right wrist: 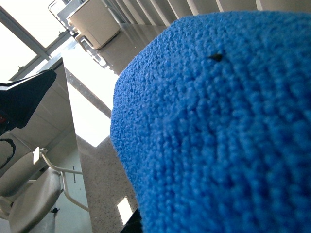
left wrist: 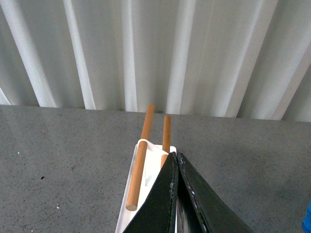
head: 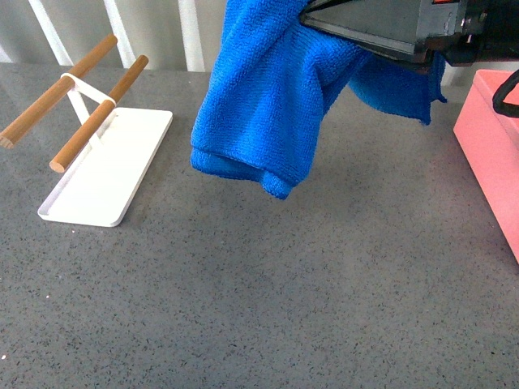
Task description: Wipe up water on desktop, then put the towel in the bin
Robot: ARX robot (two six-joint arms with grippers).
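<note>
Right gripper (head: 324, 23) is seen entering from the upper right of the front frame, raised high and clamped on the towel (head: 259, 97). The towel is hung in thick folds at upper centre, above the desktop (head: 268, 308). The bin (head: 491, 138) is cut off at the right edge. Left gripper (left wrist: 176, 167) is pressed closed on nothing and aimed toward the white tray (head: 122, 162) with wooden rods (head: 101, 113).
</note>
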